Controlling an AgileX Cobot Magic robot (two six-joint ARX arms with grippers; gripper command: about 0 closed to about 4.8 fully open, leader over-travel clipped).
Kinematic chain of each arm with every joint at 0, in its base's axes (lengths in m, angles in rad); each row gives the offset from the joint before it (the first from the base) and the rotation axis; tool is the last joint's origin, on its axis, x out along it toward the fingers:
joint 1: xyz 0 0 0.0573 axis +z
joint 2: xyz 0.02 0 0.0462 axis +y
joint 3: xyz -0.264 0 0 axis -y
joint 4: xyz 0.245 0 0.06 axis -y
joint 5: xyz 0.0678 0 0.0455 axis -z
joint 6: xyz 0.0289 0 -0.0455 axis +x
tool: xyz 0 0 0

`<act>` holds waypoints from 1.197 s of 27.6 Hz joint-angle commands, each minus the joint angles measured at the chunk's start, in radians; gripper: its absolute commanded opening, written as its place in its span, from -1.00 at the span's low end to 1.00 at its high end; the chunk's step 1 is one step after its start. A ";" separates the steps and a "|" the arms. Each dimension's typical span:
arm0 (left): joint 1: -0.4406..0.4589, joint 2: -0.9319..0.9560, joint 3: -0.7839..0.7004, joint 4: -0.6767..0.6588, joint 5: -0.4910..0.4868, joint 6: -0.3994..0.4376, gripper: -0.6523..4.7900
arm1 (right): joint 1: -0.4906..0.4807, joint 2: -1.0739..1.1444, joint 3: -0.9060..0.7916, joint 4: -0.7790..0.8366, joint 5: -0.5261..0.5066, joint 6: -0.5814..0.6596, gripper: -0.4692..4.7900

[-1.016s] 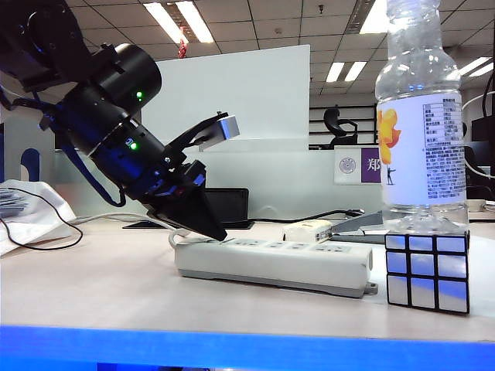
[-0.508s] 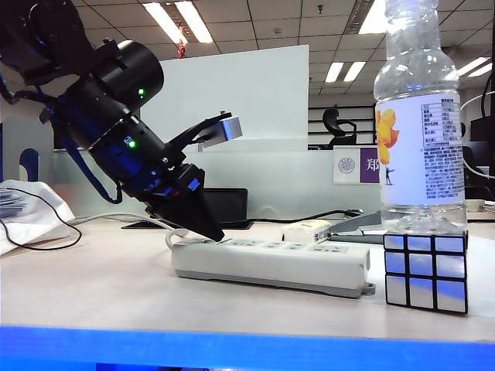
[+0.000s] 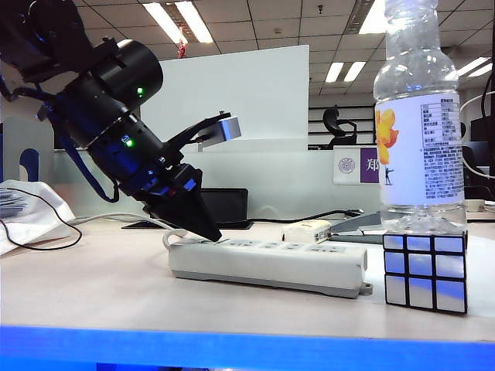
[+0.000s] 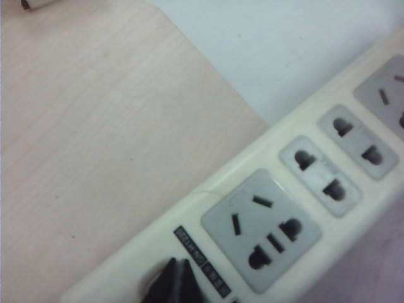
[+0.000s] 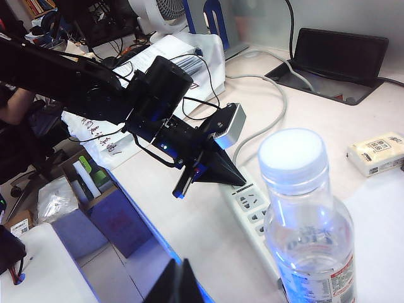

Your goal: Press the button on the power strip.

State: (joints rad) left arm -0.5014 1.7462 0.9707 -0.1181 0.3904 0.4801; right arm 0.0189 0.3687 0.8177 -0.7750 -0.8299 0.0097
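Button (image 4: pixel 154 278) sits at the cord end of the strip (image 3: pixel 267 265), directly under the left gripper (image 3: pixel 207 232), whose fingers are pressed together into one black point slanting down onto that end; in the left wrist view the tips (image 4: pixel 173 282) cover most of the switch, so whether they already bear on it I cannot tell. The strip's long axis runs across the table (image 3: pixel 93 286) from the gripper toward a puzzle cube (image 3: pixel 427 272), sockets facing up, so the press should go nearly straight down rather than along the bar, which could slide on the smooth pale wood. The right gripper (image 5: pixel 177 284) hangs high and well apart, tips together, looking down past a water bottle (image 5: pixel 309 233) standing on the cube; the left arm is plainly the nearer. Around it lies an open office, with a tissue pack (image 5: pixel 377 151) and a dark tablet (image 5: pixel 341 53) behind the strip.
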 commanded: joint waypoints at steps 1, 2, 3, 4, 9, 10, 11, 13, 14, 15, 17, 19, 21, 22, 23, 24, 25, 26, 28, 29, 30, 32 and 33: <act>0.004 0.016 -0.028 -0.109 -0.013 -0.037 -0.78 | 0.001 -0.001 0.004 0.016 0.001 -0.003 -0.82; 0.004 0.012 -0.028 -0.097 -0.002 -0.049 -0.78 | 0.001 -0.001 0.004 0.017 0.001 -0.003 -0.82; 0.004 0.011 -0.028 -0.081 0.005 -0.061 -0.78 | 0.001 -0.001 0.004 0.017 0.001 -0.003 -0.82; 0.004 0.004 -0.028 -0.069 0.015 -0.074 -0.78 | 0.001 -0.001 0.004 0.017 0.001 -0.003 -0.82; 0.004 -0.027 -0.027 -0.060 0.018 -0.072 -0.78 | 0.001 -0.001 0.004 0.016 0.001 -0.003 -0.82; 0.004 -0.036 -0.027 -0.060 0.018 -0.074 -0.78 | 0.001 -0.001 0.004 0.016 0.001 -0.003 -0.82; 0.004 -0.047 -0.027 -0.057 0.018 -0.077 -0.78 | 0.001 -0.001 0.004 0.016 0.001 -0.003 -0.82; 0.004 -0.069 -0.027 -0.051 0.018 -0.076 -0.78 | 0.001 -0.001 0.004 0.017 0.001 -0.003 -0.82; 0.004 -0.085 -0.027 -0.046 0.018 -0.076 -0.78 | 0.001 -0.001 0.004 0.017 0.001 -0.003 -0.82; 0.004 -0.095 -0.027 -0.040 0.018 -0.076 -0.78 | 0.001 -0.001 0.004 0.017 0.001 -0.003 -0.82; 0.004 -0.115 -0.027 -0.029 0.018 -0.077 -0.78 | 0.001 -0.001 0.004 0.017 0.001 -0.003 -0.82; 0.004 -0.128 -0.027 -0.026 0.018 -0.077 -0.78 | 0.001 -0.001 0.004 0.017 0.001 -0.003 -0.82; 0.004 -0.134 -0.027 -0.032 0.014 -0.076 -0.78 | 0.001 -0.001 0.004 0.018 0.001 -0.003 -0.82; 0.004 -0.134 -0.027 -0.039 0.015 -0.076 -0.78 | 0.001 -0.001 0.004 0.018 0.001 -0.003 -0.82; 0.004 -0.134 -0.028 -0.045 0.015 -0.076 -0.78 | 0.001 -0.001 0.004 0.019 0.001 -0.003 -0.82; 0.004 -0.134 -0.028 -0.052 0.015 -0.076 -0.78 | 0.001 -0.001 0.004 0.020 0.001 -0.003 -0.82; 0.004 -0.134 -0.028 -0.058 0.016 -0.075 -0.78 | 0.001 -0.001 0.004 0.021 0.001 -0.003 -0.82; 0.004 -0.134 -0.028 -0.061 0.018 -0.074 -0.78 | 0.001 0.000 0.004 0.023 0.001 -0.003 -0.82; 0.004 -0.134 -0.028 -0.069 0.017 -0.073 -0.78 | 0.002 -0.001 0.004 0.024 0.001 -0.003 -0.82; 0.004 -0.134 -0.028 -0.076 0.014 -0.072 -0.78 | 0.001 0.000 0.004 0.024 0.001 -0.003 -0.82; 0.004 -0.134 -0.028 -0.080 0.014 -0.071 -0.78 | 0.002 -0.001 0.004 0.024 0.001 -0.003 -0.82; 0.004 -0.134 -0.028 -0.086 0.014 -0.069 -0.78 | 0.001 -0.001 0.004 0.024 0.001 -0.003 -0.82; 0.004 -0.134 -0.028 -0.087 0.014 -0.069 -0.78 | 0.002 0.000 0.004 0.024 0.001 -0.003 -0.82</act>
State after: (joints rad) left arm -0.4973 1.6142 0.9436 -0.2050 0.4034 0.4076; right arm 0.0189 0.3687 0.8177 -0.7673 -0.8299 0.0097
